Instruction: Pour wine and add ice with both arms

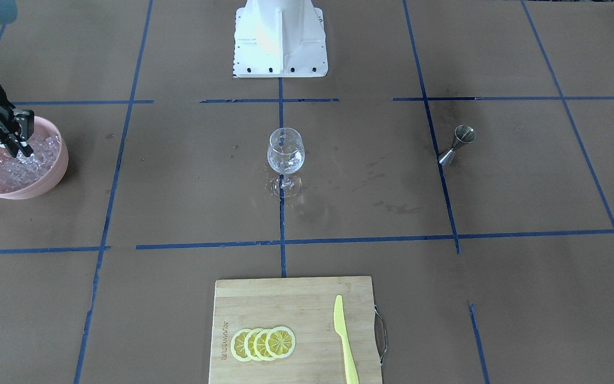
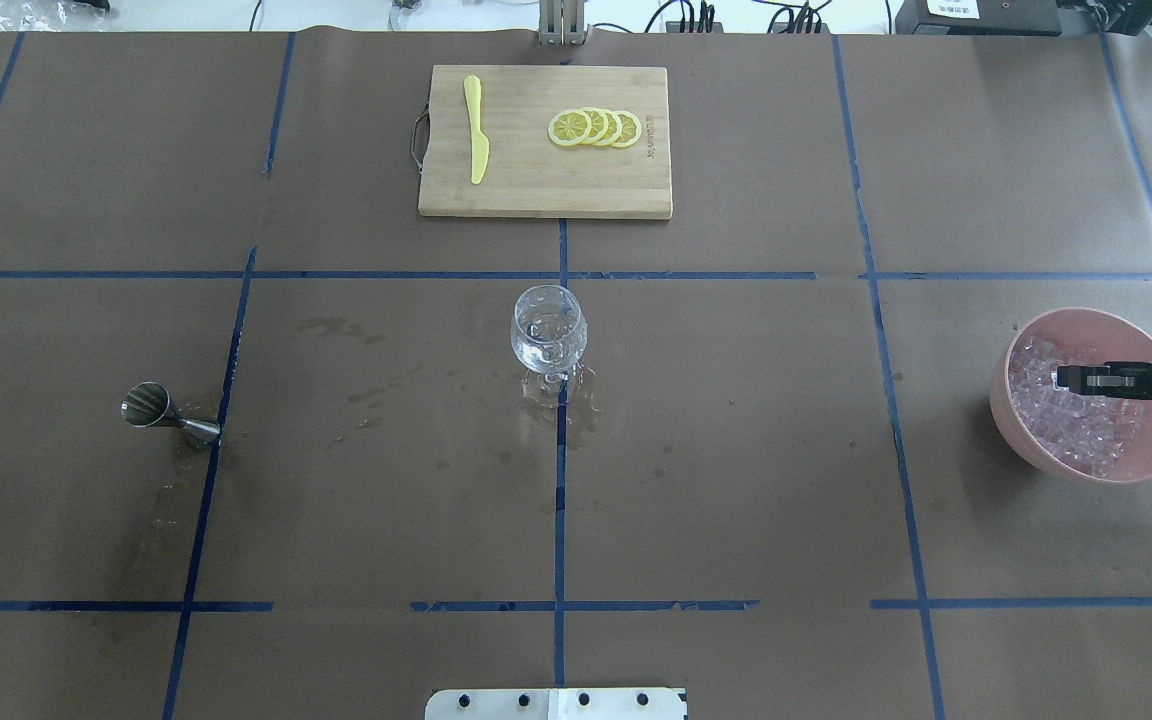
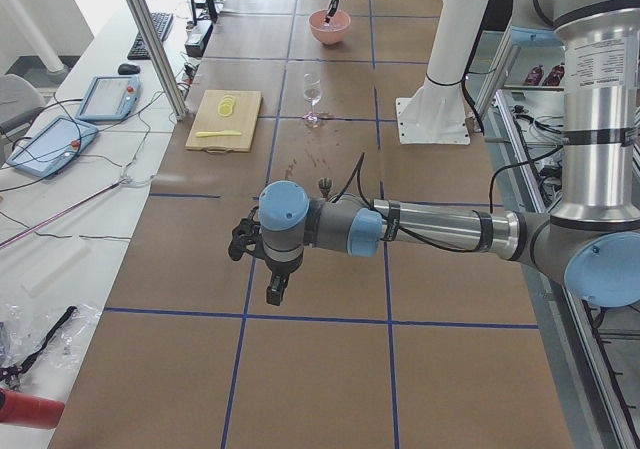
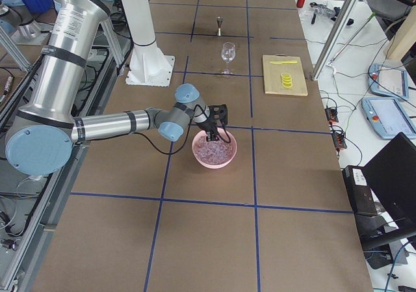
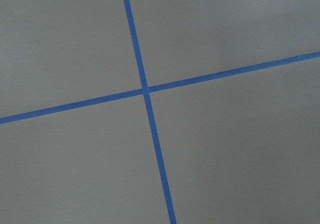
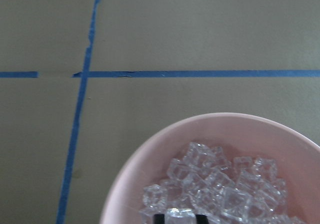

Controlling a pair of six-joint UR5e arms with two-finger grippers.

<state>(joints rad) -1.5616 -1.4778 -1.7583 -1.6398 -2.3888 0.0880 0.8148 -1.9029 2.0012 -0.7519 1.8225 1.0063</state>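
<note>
Nearest us lies a pale bamboo cutting board [image 1: 296,298] bearing four yellow lemon slices [image 1: 264,343] and a yellow plastic knife [image 1: 344,336]. Reading the front view from its left, we find a round pink bowl [image 1: 46,184] heaped with small clear ice chunks [image 1: 14,168]. The black two-finger right gripper [image 1: 21,149] dips into it from above, fingers set narrow with one chunk between the tips. A stemmed clear wine glass [image 1: 285,152] stands upright at centre, well apart toward the robot's left. Nothing stands between, so we judge a sideways carry has room once above the rim. Farther along stands a steel double-cone jigger [image 1: 457,144]. The left gripper [image 3: 273,294] hangs far off, wide open.
</note>
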